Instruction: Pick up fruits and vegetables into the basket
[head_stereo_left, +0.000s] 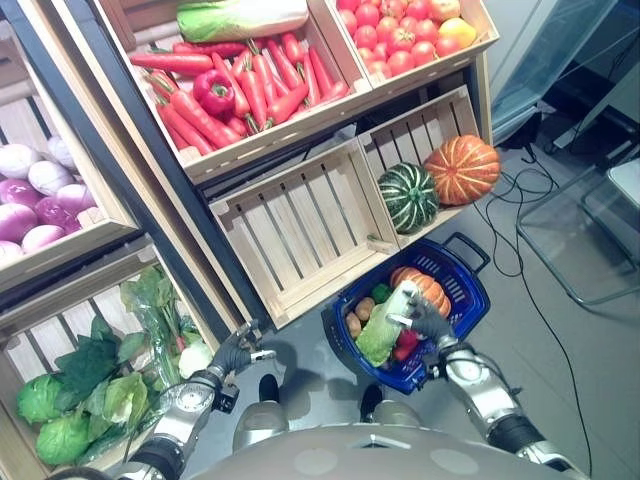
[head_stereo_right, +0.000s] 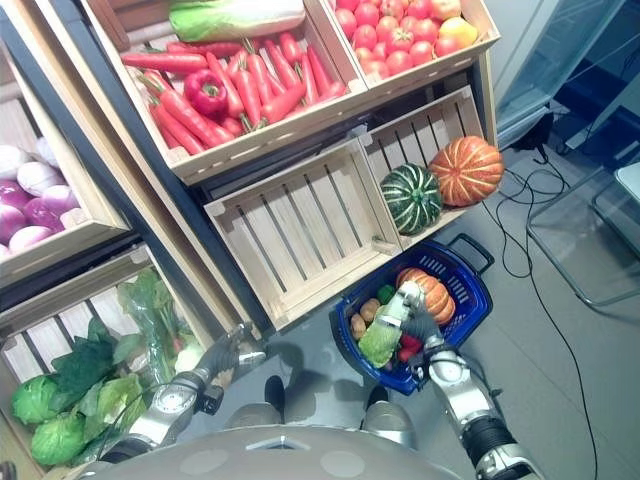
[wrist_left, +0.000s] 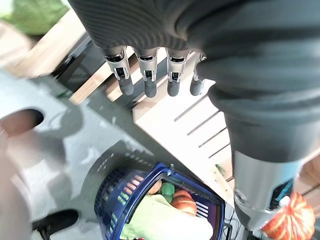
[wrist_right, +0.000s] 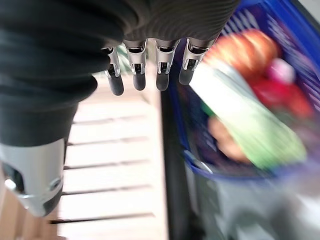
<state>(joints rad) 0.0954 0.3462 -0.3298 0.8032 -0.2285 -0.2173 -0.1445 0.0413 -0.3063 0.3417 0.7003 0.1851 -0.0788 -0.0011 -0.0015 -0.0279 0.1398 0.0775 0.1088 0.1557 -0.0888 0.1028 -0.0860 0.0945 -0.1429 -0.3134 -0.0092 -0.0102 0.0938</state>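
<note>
Looking down on the wooden produce stand (head_stereo_left: 300, 130), largest first: its upper crate (head_stereo_left: 235, 85) is packed with red carrots, a red pepper (head_stereo_left: 213, 90) and a pale cabbage, and the neighbouring crate (head_stereo_left: 410, 30) brims with tomatoes. Below, one slatted crate (head_stereo_left: 300, 230) sits bare, while the next holds a striped green squash (head_stereo_left: 408, 197) touching an orange pumpkin (head_stereo_left: 462, 168). Off to the robot's left, onions (head_stereo_left: 35, 195) fill one bin and leafy greens (head_stereo_left: 90, 385) the bin beneath.

On the floor stands the blue basket (head_stereo_left: 468, 290), already holding a small orange pumpkin (head_stereo_left: 425, 287), potatoes (head_stereo_left: 360, 315), something green and something red. Lying across that load is the Chinese cabbage (head_stereo_left: 385, 322), long axis slanting, white stem end up toward the stand, leafy end down toward the robot.

The right hand (head_stereo_left: 428, 320) is just beside the stem end, over the basket; its fingers (wrist_right: 139, 75) hang straight and spread, gripping nothing. The left hand (head_stereo_left: 232, 352) hovers near the greens bin, fingers (wrist_left: 150, 80) relaxed and apart, empty.
</note>
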